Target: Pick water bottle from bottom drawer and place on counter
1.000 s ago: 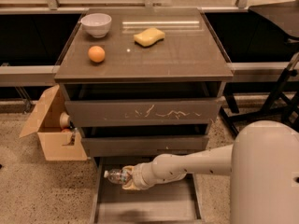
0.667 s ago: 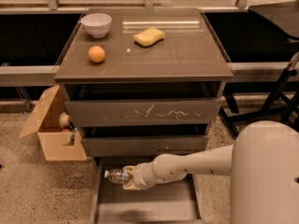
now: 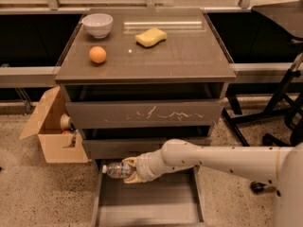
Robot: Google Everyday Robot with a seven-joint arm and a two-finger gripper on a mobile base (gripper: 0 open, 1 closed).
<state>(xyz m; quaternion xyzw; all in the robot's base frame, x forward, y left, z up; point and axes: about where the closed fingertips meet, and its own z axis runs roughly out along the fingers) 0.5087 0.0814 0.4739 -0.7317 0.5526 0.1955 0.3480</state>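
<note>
The end effector (image 3: 129, 170) is gripping the water bottle (image 3: 113, 169), which is lying sideways with its cap pointing left, over the rear left corner of the open bottom drawer (image 3: 151, 200). The counter (image 3: 189, 56) is sitting well above that drawer.

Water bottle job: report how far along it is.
Done: the bottom drawer is open and the gripper is shut on the water bottle. In hand: the bottle lies sideways in the grip, low over the drawer's back left. Left: lifting it to the counter, which holds a bowl, an orange and a sponge.
</note>
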